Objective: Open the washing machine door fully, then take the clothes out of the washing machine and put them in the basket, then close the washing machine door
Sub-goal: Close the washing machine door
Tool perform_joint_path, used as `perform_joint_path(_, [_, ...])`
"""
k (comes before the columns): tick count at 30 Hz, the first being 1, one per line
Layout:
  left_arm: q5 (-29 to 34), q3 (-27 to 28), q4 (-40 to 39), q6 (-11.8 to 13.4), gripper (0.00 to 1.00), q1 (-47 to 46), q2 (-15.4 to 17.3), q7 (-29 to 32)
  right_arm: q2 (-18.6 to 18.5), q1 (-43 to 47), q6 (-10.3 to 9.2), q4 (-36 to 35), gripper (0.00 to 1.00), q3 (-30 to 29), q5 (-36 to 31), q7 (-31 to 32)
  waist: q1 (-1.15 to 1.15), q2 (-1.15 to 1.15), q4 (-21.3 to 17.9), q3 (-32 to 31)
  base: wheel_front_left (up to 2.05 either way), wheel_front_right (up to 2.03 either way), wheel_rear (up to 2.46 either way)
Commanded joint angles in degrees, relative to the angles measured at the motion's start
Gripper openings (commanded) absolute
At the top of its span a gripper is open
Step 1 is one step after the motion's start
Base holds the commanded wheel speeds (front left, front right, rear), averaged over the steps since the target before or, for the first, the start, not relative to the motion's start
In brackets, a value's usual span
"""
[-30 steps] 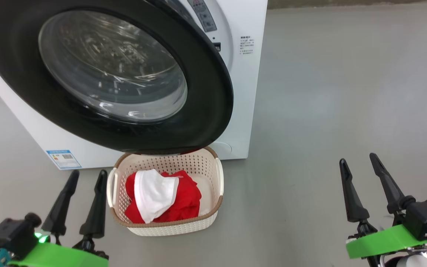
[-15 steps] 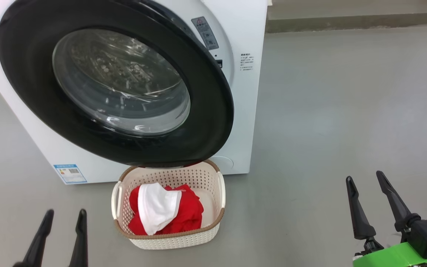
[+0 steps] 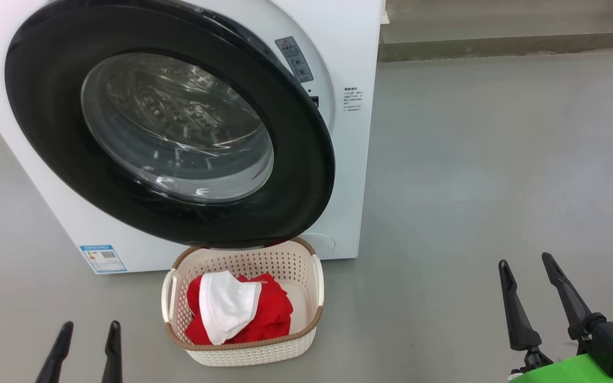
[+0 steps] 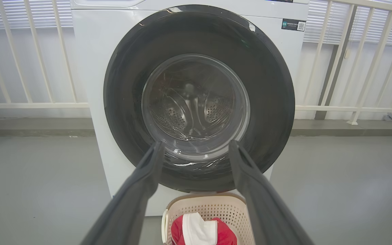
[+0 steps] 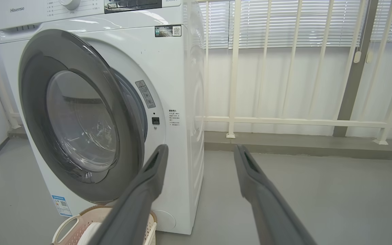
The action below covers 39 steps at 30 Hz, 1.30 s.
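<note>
Clothes lie in the basket, head view, so door-closing is the step in hand; washing machine door hangs ajar above basket's back rim. Left gripper and right gripper both splayed, empty. Left wrist view: door dead ahead, bare floor either side. Right wrist view: door's free edge stands off the washing machine; next likely a push till latched.
</note>
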Motion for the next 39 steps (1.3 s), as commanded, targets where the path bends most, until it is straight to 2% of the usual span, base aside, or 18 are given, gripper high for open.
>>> perform_joint_path(1, [0.89,2.49,-1.16,-0.75,1.0,-1.74,0.11,-0.44,-0.74,-1.07,0.36,-1.42,1.0,1.46,0.09,-0.37,0.0,0.0,0.02,0.0,0.0,0.0,0.0])
perform_joint_path(2, [1.07,2.55,-1.09,-1.0,1.0,-1.79,-0.09,-0.44,-0.74,-1.06,0.36,-1.4,1.0,1.45,0.1,-0.37,0.0,0.0,0.04,0.0,0.0,0.0,0.0])
perform_joint_path(3, [1.2,2.63,-1.03,-1.24,1.0,-1.82,-0.29,-0.44,-0.74,-1.03,0.36,-1.39,0.95,1.44,0.12,-0.37,0.0,0.0,0.06,0.0,0.0,0.0,0.0])
perform_joint_path(4, [1.33,2.7,-0.97,-1.46,1.0,-1.86,-0.47,-0.44,-0.74,-1.0,0.36,-1.38,0.89,1.42,0.18,-0.37,0.0,0.0,0.09,0.0,0.0,0.0,0.0])
perform_joint_path(5, [1.41,2.76,-0.91,-1.69,1.0,-1.89,-0.64,-0.44,-0.74,-0.95,0.36,-1.29,0.69,1.45,0.24,-0.37,0.0,0.0,0.14,0.02,0.0,0.0,0.0])
perform_joint_path(6, [1.41,2.76,-0.91,-1.69,1.0,-1.89,-0.64,-0.44,-0.74,-0.95,0.36,-1.29,0.69,1.45,0.24,-0.37,0.0,0.0,0.14,0.02,0.0,0.0,0.0])
perform_joint_path(7, [1.26,2.8,-0.94,-2.02,1.0,-1.98,-0.93,-0.44,-0.74,-0.97,0.36,-1.21,0.53,1.42,0.36,-0.37,0.0,0.0,0.2,0.08,0.0,0.0,0.0])
perform_joint_path(8, [1.18,2.86,-1.08,-2.36,1.0,-2.11,-1.18,-0.44,-0.74,-1.03,0.36,-1.09,0.46,1.43,0.47,-0.37,0.0,0.0,0.27,0.15,0.0,0.0,0.0])
perform_joint_path(10, [1.32,2.95,-1.18,-2.82,1.0,-2.23,-1.52,-0.44,-0.74,-1.13,0.36,-0.72,0.0,1.55,0.32,-0.37,0.0,0.0,0.46,0.32,0.0,0.0,0.0])
perform_joint_path(14, [1.55,3.03,-1.52,-3.51,1.0,-2.63,-2.09,-0.44,-0.74,-1.62,0.36,0.45,0.0,1.95,0.14,-0.37,0.0,0.0,1.28,0.88,0.0,0.0,0.0])
perform_joint_path(22, [1.84,2.96,-1.24,-4.4,1.0,-3.77,-2.5,-0.45,-0.74,-9.22,0.36,9.07,0.0,5.47,0.79,1.71,0.0,0.0,3.7,3.05,0.0,0.0,0.0])
perform_joint_path(39, [1.25,1.14,-0.88,-5.7,1.0,-11.35,-2.45,-0.45,-0.74,-38.56,0.36,27.2,0.0,23.14,1.83,5.29,0.0,0.0,10.97,14.55,0.0,0.0,0.0])
